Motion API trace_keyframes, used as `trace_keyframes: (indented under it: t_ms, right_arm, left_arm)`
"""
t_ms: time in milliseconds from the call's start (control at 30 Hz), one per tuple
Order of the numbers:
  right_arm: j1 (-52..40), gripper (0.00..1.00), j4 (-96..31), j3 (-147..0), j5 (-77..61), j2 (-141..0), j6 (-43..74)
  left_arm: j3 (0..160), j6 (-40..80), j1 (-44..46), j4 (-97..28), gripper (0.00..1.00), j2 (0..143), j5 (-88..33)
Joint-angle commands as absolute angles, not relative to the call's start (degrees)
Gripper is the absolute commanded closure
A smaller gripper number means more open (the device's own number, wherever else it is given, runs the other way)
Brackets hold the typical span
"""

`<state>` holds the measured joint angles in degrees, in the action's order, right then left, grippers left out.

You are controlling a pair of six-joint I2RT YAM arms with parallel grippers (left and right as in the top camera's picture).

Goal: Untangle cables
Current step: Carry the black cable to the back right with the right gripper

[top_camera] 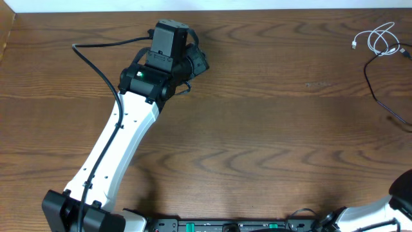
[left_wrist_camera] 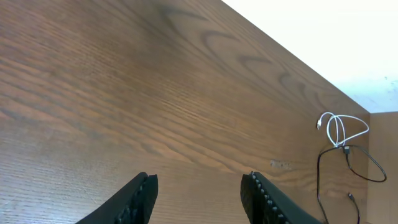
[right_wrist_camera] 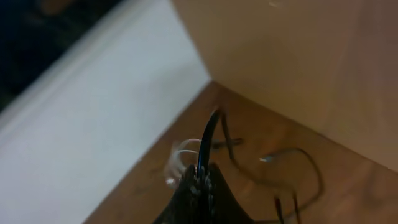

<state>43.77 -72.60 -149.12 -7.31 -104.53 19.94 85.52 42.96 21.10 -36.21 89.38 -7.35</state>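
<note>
The white cable point(top_camera: 380, 40) lies in small loops at the table's far right corner, also visible in the left wrist view as the white cable point(left_wrist_camera: 339, 127). The black cable point(top_camera: 376, 87) trails from it toward the right edge; the black cable point(left_wrist_camera: 348, 163) loops just below the white one. My left gripper point(top_camera: 196, 61) hovers far to the left of both, and in its own view the left gripper point(left_wrist_camera: 199, 180) is open with only bare wood between its fingers. My right gripper point(right_wrist_camera: 202, 171) is shut, with a thin black cable strand point(right_wrist_camera: 211, 134) rising from between its fingers. That view is blurred.
The left arm point(top_camera: 122, 142) crosses the table's left half diagonally, its own thick black wire point(top_camera: 96, 61) beside it. Part of the right arm point(top_camera: 399, 196) shows at the bottom right corner. The table's far edge point(left_wrist_camera: 298, 59) borders a white surface.
</note>
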Motion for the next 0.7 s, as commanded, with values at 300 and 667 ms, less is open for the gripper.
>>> trace_keyframes:
  t_ms: [300,667]
  right_arm:
    - [43.83,0.99,-87.22,-149.14,9.04,-120.66,20.8]
    - [43.35,0.01,-91.22,-149.14,0.56,-137.38,20.93]
  left_arm:
    - [85.82,41.56,21.19,-37.78,0.52,89.82,-6.81]
    - [85.82,41.56,21.19,-38.17,0.51,89.82,-6.79]
